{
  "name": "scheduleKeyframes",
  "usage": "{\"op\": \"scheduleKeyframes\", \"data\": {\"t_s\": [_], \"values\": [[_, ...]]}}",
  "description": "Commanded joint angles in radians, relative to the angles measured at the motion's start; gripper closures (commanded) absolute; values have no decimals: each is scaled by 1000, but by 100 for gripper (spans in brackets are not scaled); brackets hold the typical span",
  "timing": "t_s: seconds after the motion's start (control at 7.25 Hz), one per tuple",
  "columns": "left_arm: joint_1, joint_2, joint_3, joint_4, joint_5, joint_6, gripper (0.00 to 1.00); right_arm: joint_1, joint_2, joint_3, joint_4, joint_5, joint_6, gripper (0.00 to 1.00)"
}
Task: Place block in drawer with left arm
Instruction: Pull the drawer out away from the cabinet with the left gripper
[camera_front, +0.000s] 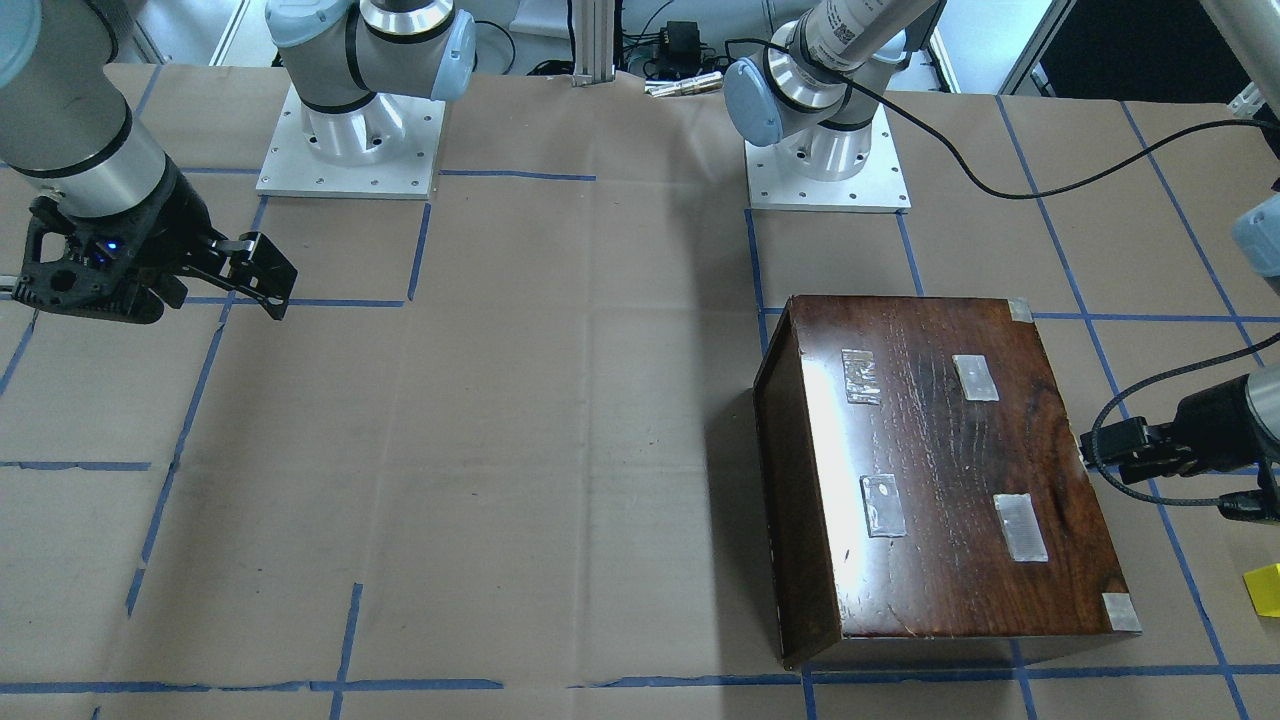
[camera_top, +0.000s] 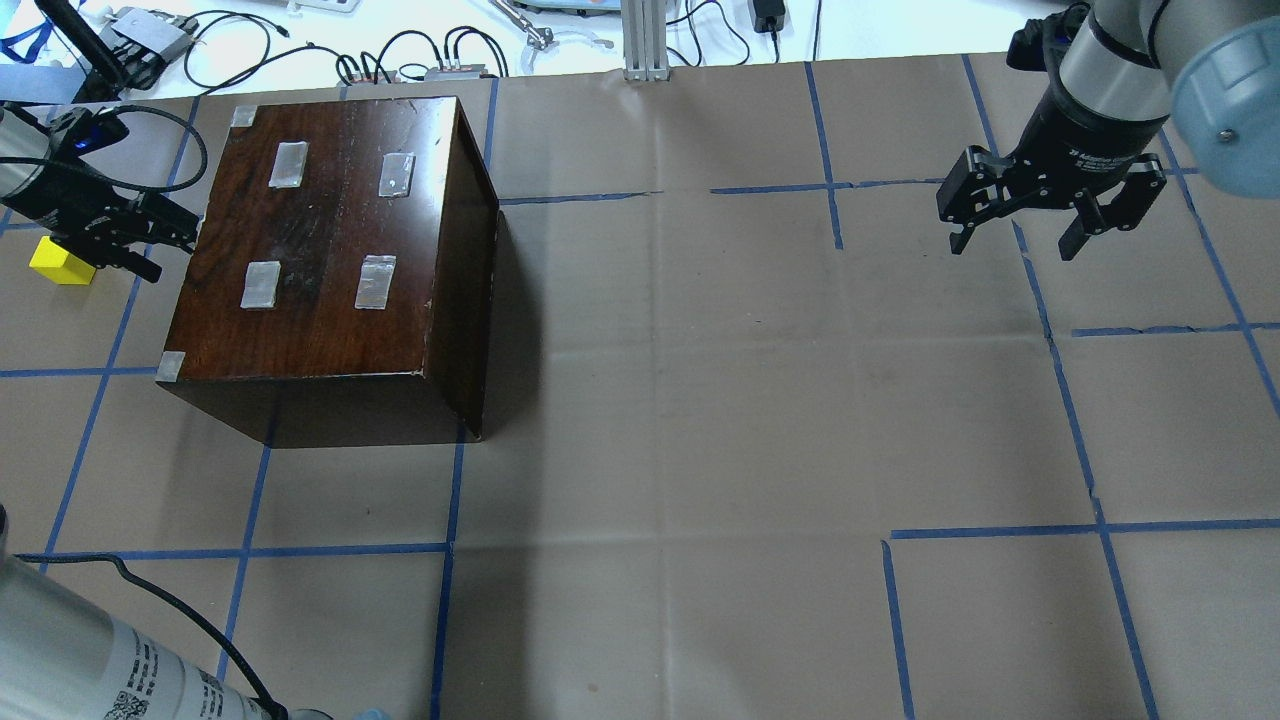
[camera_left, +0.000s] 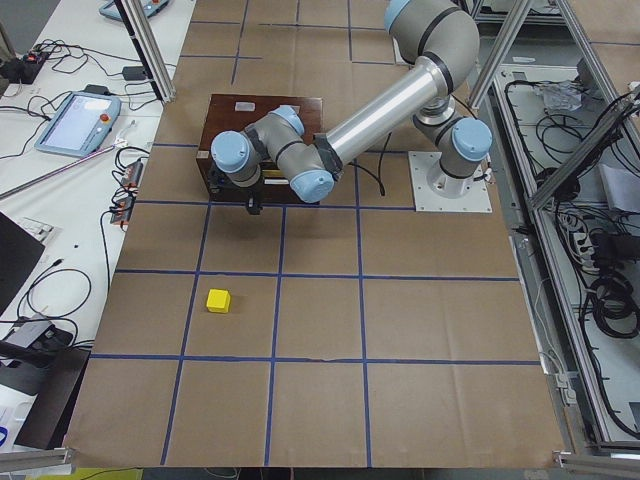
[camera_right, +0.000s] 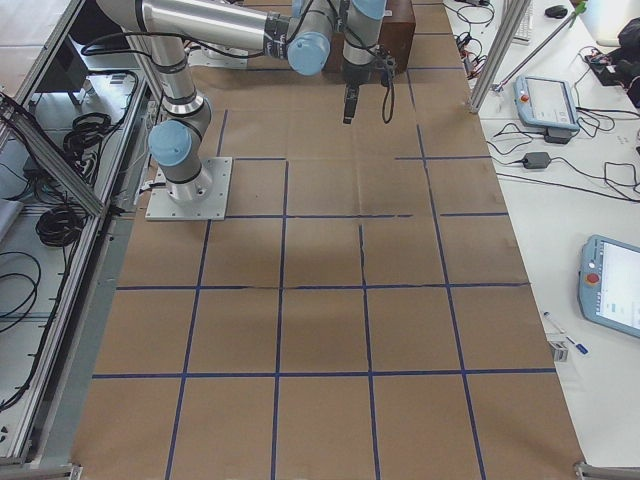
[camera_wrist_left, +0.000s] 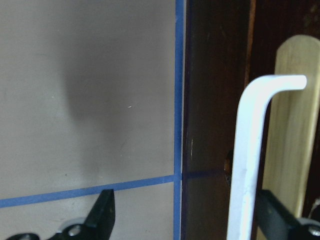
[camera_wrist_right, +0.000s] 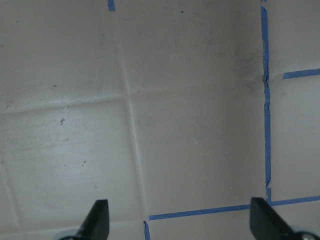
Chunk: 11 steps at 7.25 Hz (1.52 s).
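Overhead exterior: finds the block (camera_top: 62, 262) sitting on the brown paper (camera_top: 650, 400) at the left edge of the frame, just left of the box (camera_top: 320, 240), with nothing gripping it. Puts the task near its start: nothing carried, nothing placed, and no sign in any view of the drawer (camera_wrist_left: 262, 60) pulled out. Leaves, by the look of it, all the work to do: opening the drawer, fetching the block, setting it inside.

Places the left gripper (camera_top: 172, 245) high against the box's left face in that frame, between block and box, reaching rightward from the left edge. Seen from the left wrist: fingers (camera_wrist_left: 105, 215) spread wide, straddling the white handle (camera_wrist_left: 247, 165) at the right of the frame without closing on it, holding nothing. Cannot tell whether the finger at lower right touches the handle. Reads, as a judgement only, as lining up for a pull on that handle.

Shows the right gripper (camera_top: 1012, 245) well apart, in the upper right of the overhead frame, hanging over bare paper, pointing down, jaws wide open and empty.
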<state>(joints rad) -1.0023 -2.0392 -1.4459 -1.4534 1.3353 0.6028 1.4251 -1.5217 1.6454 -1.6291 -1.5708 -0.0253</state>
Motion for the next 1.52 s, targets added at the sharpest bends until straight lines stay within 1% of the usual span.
{"op": "scheduleKeyframes", "data": {"t_s": [0.0, 0.14, 0.69, 0.83, 1.24, 1.38], "values": [[2, -13, 1, -1, 7, 8, 1, 0, 0, 1, 0, 0, -1, 0], [4, -13, 2, -1, 9, 15, 1, 0, 0, 1, 0, 0, -1, 0], [42, -12, 25, 1, 108, 15, 1, 0, 0, 1, 0, 0, -1, 0], [56, -12, 25, 1, 110, 20, 1, 0, 0, -1, 0, 0, -1, 0], [97, -16, 45, 4, 179, 18, 1, 0, 0, 1, 0, 0, -1, 0], [106, -16, 47, 10, 186, 23, 2, 0, 0, 1, 0, 0, 1, 0]]}}
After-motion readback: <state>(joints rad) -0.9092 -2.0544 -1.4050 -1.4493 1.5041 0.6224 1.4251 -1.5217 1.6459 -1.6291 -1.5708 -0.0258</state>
